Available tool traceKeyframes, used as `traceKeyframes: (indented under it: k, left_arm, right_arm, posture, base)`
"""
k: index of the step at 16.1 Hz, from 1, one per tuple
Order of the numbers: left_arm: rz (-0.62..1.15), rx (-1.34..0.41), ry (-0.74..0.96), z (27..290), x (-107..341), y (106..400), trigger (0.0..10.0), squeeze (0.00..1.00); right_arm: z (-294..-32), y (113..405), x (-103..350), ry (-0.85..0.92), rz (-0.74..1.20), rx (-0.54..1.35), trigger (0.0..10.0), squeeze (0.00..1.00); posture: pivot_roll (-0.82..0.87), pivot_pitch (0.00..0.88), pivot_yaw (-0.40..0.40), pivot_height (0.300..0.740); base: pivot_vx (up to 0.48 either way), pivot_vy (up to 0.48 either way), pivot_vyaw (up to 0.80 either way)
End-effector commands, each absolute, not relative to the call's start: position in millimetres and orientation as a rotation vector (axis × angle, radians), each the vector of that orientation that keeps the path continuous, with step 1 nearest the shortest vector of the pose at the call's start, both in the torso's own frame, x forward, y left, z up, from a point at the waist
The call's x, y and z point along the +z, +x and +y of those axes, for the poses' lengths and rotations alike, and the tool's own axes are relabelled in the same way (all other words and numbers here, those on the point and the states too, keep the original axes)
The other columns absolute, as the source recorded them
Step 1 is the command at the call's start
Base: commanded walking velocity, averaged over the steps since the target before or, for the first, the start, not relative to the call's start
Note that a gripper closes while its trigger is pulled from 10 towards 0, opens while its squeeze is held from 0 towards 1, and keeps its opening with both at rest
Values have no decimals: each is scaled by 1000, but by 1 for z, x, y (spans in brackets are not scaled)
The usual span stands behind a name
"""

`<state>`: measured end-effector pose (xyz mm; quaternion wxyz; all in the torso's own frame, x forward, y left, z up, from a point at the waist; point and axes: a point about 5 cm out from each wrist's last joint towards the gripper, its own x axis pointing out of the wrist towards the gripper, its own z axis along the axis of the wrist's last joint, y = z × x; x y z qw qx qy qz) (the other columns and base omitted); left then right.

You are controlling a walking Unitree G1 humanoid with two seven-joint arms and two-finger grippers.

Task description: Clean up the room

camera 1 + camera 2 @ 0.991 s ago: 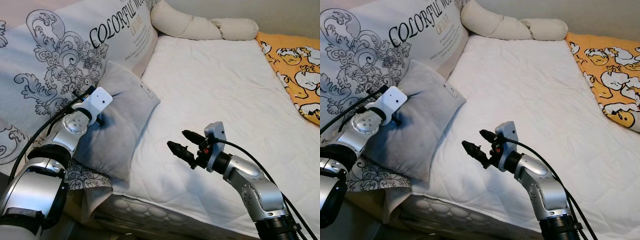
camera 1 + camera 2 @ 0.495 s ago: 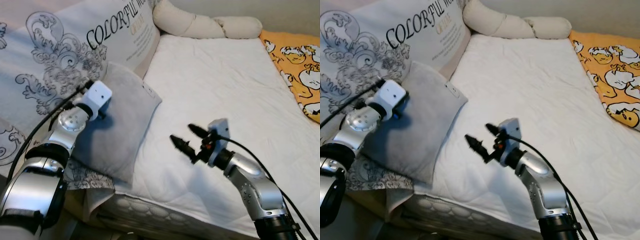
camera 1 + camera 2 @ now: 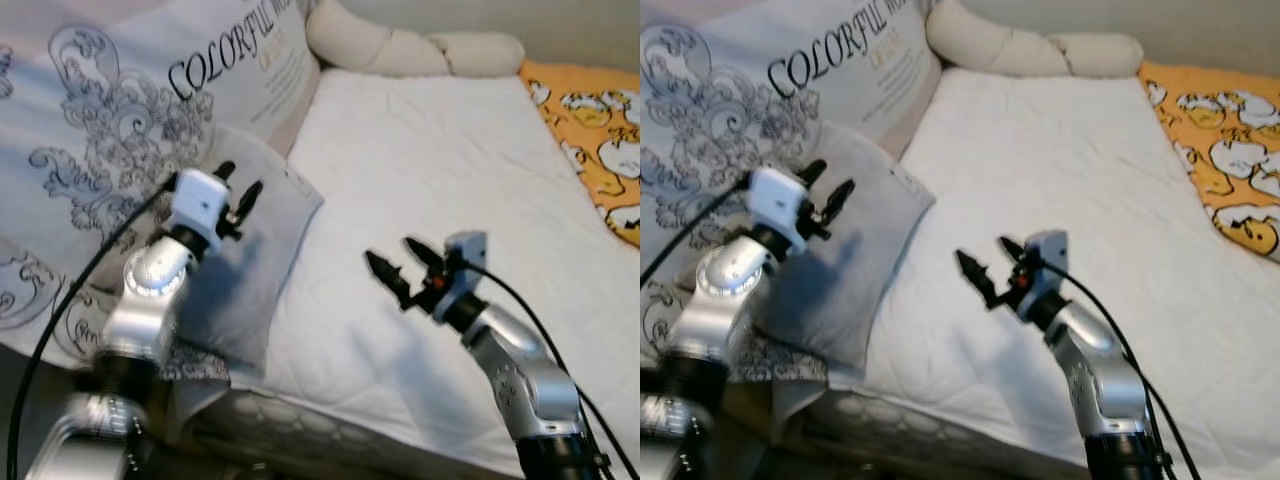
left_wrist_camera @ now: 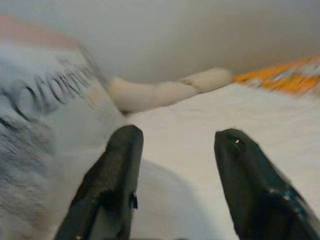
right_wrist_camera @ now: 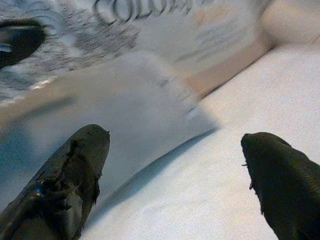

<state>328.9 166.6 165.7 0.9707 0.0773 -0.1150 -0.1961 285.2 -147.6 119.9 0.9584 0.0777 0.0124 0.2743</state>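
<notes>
Left eye view: a bed (image 3: 450,150) with a white quilted cover is seen from above, both arms raised over it.
Grey pillow (image 3: 255,270): laid at the near left side of the bed, propped against a large white cushion (image 3: 120,120) printed with grey scrollwork and the word "COLORFUL".
Left hand (image 3: 238,186): held up just above the grey pillow, fingers spread apart with nothing between them; whether a fingertip brushes the fabric cannot be told, as the frame is blurred.
Left wrist view: the two black fingers (image 4: 115,180) are seen well apart, the white bed cover and the grey pillow lying beyond them.
Right hand (image 3: 398,258): held over the white cover near the middle of the bed, pointing toward the grey pillow, fingers wide open and empty.
Right wrist view: the pillow's corner (image 5: 165,110) is seen between the parted fingers (image 5: 75,170), apart from both.
Cream bolster (image 3: 410,50): laid across the far end of the bed.
Orange blanket (image 3: 600,130): printed with white cartoon figures, spread along the right edge of the bed.
</notes>
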Motion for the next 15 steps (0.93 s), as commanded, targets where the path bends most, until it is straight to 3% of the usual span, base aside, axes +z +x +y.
traceKeyframes:
  k: [1, 4, 6, 10, 11, 15]
  left_arm:
    - [-198, -384, 79, 169, 166, 321, 10000, 1000]
    - [-131, -354, 50, 170, 155, 301, 10000, 1000]
    - [-69, -305, 23, 171, 140, 284, 10000, 1000]
    - [-16, -242, 22, 175, 137, 271, 10000, 1000]
    - [9, -232, 18, 177, 131, 268, 10000, 1000]
    - [72, -173, 40, 180, 115, 264, 10000, 1000]
  right_arm:
    - [-149, 285, 125, 125, -32, 532, 10000, 1000]
    - [-148, 281, 125, 181, -25, 521, 10000, 1000]
    - [-161, 277, 117, 213, 12, 303, 10000, 1000]
    - [-165, 277, 112, 183, 1, 175, 10000, 1000]
    - [-165, 277, 111, 187, 10, 165, 10000, 0]
    - [-172, 277, 104, 108, 70, 94, 10000, 0]
  posture:
    - [43, 0, 4, 740]
    - [30, 0, 8, 740]
    - [17, 0, 1, 740]
    - [53, 0, -42, 740]
    - [42, 0, -33, 740]
    - [46, 0, -38, 740]
  base:
    - [0, 0, 0]
    - [0, 0, 0]
    - [0, -480, 0]
    - [0, -480, 0]
    - [0, -480, 0]
    - [0, -480, 0]
